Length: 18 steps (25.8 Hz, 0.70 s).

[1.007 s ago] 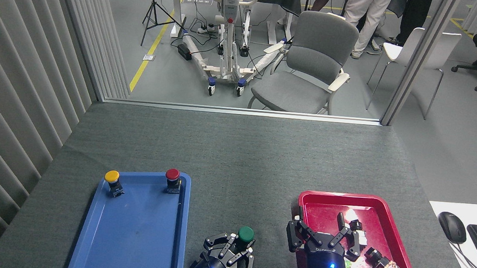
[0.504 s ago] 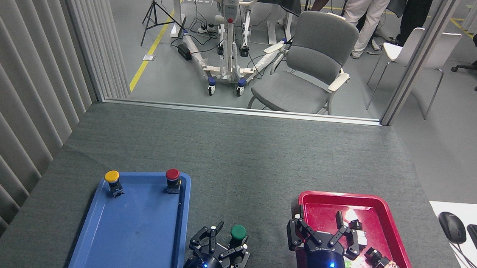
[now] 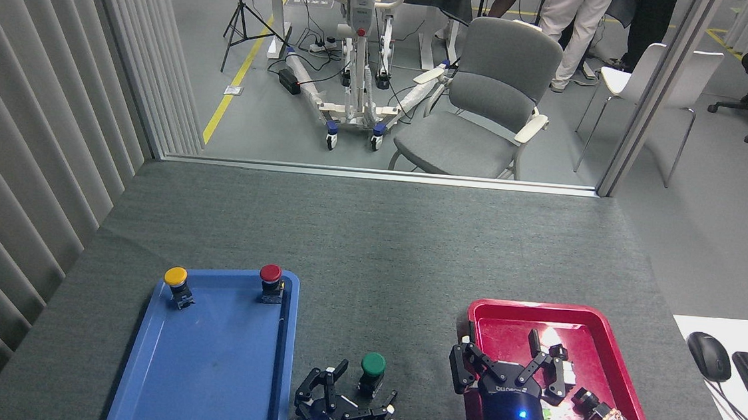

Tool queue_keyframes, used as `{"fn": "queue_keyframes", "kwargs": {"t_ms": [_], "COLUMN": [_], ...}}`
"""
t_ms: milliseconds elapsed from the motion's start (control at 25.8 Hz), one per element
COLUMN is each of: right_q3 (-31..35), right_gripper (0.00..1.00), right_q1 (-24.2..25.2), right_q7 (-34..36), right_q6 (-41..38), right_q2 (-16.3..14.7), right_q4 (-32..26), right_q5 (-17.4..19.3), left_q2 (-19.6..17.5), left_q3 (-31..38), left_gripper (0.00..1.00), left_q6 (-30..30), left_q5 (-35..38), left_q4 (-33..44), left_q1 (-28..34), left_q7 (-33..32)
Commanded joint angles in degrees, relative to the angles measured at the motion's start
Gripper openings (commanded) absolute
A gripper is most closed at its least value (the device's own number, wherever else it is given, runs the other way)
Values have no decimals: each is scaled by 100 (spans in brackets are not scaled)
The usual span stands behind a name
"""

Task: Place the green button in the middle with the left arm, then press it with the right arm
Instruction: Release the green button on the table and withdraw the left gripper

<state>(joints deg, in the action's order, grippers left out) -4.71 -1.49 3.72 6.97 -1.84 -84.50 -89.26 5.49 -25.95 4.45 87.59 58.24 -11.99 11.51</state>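
The green button (image 3: 373, 365) stands upright on the bare grey tabletop (image 3: 371, 250), between the blue tray (image 3: 156, 353) on the left and the red tray (image 3: 627, 383) on the right, near the front edge. It looks small, rigid and light; its domed cap seems slippery, so the squarer base is the surer hold. The left gripper (image 3: 347, 401) sits just nearer, fingers spread, apparently clear of the button. The right gripper (image 3: 507, 367) hovers over the red tray's left edge, fingers splayed, holding nothing.

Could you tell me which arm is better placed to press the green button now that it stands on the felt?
Left: its open pincer hovers beside the green button, free. The right pincer is open, over the red tray.
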Motion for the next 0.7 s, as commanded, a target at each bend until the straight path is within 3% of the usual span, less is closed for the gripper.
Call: {"fn": "queue_keyframes", "kwargs": {"t_ms": [0,232,349,465,581,659], "right_q3": [-161,-724,-856,-926,-1155,-1313], "right_gripper": [99,99,99,99,95,86], "right_q1": [8,-27,-45,-106,-115,-115], "right_q7": [-3,23,14,5,-3,5], "right_q6": [-20,6,33,33,33,6], "right_q2": [-9,17,52,70,96,193], "right_q4": [4,-5,-5,-5,-5,4], "right_q5": [-13,-13,-21,-30,-39,-57], "left_q2": [-294,-997,-1525,-1771,-2157,-2333], "left_q3": [73,520,855,1338,1813,1918], "left_gripper": [99,99,99,99,99,99], "left_q6": [206,592,566,531,531,513], "left_q5": [-40,-716,-1270,-1622,-1719,-2008], "left_q4": [284,715,1119,1137,1251,1198], "left_q1": [118,337,531,566,812,830], "left_q7": [-8,62,115,176,317,554]}}
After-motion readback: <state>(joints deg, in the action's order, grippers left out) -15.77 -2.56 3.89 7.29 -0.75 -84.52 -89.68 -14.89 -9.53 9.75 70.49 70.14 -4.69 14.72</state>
